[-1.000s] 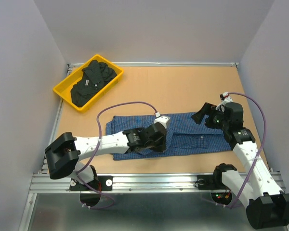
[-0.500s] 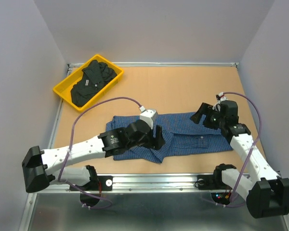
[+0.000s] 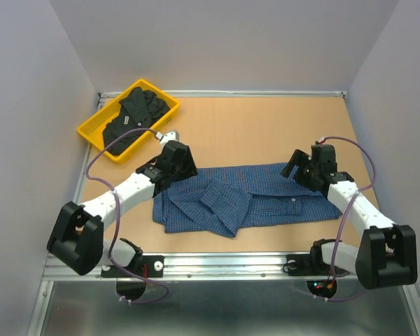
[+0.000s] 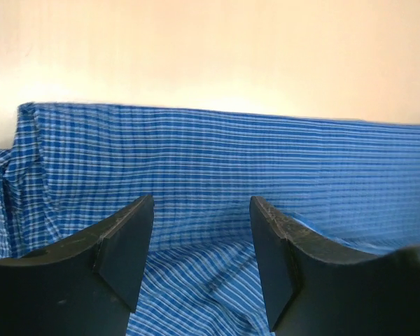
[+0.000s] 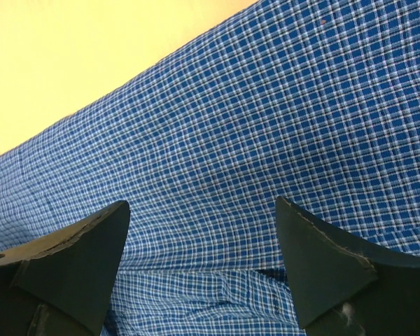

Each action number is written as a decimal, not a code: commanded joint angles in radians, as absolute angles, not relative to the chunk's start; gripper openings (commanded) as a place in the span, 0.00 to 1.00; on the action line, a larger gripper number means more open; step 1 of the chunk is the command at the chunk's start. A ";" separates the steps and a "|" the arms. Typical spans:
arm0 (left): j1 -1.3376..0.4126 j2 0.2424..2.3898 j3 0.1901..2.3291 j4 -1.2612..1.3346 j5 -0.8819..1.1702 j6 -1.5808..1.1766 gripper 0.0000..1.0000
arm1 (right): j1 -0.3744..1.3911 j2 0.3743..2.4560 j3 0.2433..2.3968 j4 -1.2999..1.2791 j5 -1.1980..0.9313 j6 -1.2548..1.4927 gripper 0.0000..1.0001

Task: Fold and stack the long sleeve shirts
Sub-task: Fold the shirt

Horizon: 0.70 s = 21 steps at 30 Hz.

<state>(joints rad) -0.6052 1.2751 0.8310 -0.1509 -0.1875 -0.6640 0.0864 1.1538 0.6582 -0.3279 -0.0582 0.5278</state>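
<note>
You've just dropped the sleeve: left gripper backed off, fingers spread and empty, blue shirt just ahead of them. Right gripper gapes too, shirt right under its tips. That sleeve fold's probably done.

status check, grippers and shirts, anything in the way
Left gripper open, empty, by blue shirt, partly folded. Right gripper open, empty, over same shirt. Black shirt in yellow tray. Nothing blocking.
</note>
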 commanded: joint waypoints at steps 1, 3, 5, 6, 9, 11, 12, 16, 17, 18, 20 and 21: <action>-0.539 1.337 0.778 -0.045 -0.144 -0.678 0.67 | 0.091 1.187 0.727 -0.242 0.040 0.584 0.88; -0.500 1.376 0.767 -0.025 -0.115 -0.681 0.67 | 0.089 1.226 0.724 -0.221 0.046 0.601 0.88; -0.476 1.402 0.756 -0.008 -0.103 -0.692 0.66 | 0.089 1.256 0.710 -0.175 0.055 0.633 0.88; -0.450 1.428 0.755 -0.005 -0.078 -0.692 0.66 | 0.086 1.288 0.698 -0.135 0.057 0.655 0.88; -0.407 1.495 0.772 0.021 -0.038 -0.684 0.66 | 0.083 1.383 0.693 -0.083 0.054 0.676 0.87; -0.364 1.531 0.805 0.026 -0.017 -0.678 0.66 | 0.081 1.428 0.715 -0.043 0.040 0.683 0.87; -0.351 1.569 0.817 0.029 -0.006 -0.672 0.66 | 0.081 1.452 0.722 -0.029 0.038 0.683 0.87; -0.296 1.655 0.896 0.043 0.052 -0.667 0.66 | 0.080 1.610 0.796 0.032 0.008 0.658 0.87; -0.275 1.672 0.910 0.043 0.072 -0.667 0.66 | 0.081 1.636 0.837 0.034 0.009 0.652 0.87; -0.262 1.698 0.923 0.041 0.080 -0.670 0.66 | 0.081 1.660 0.857 0.037 0.011 0.646 0.87; -0.239 1.706 0.960 0.038 0.095 -0.678 0.66 | 0.081 1.718 0.920 0.037 0.008 0.614 0.88; -0.235 1.701 0.974 0.034 0.103 -0.677 0.66 | 0.081 1.727 0.942 0.037 0.005 0.600 0.88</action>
